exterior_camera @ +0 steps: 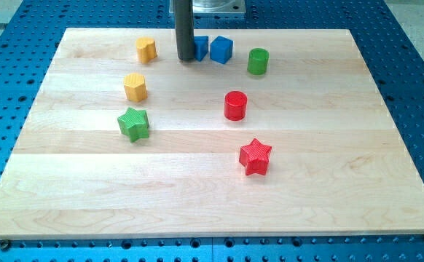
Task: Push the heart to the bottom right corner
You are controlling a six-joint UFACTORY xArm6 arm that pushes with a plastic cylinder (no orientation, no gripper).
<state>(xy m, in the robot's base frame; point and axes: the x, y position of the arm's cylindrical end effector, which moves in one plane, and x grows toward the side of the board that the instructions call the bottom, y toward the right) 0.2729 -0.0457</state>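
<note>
The yellow heart lies near the view's top, left of centre on the wooden board. My tip stands on the board just to the right of the heart, with a small gap between them. The rod hides part of a blue block right behind it, whose shape I cannot make out. A blue cube sits next to that block on its right.
A yellow hexagon and a green star lie below the heart. A green cylinder is at the top right, a red cylinder in the middle, and a red star below it.
</note>
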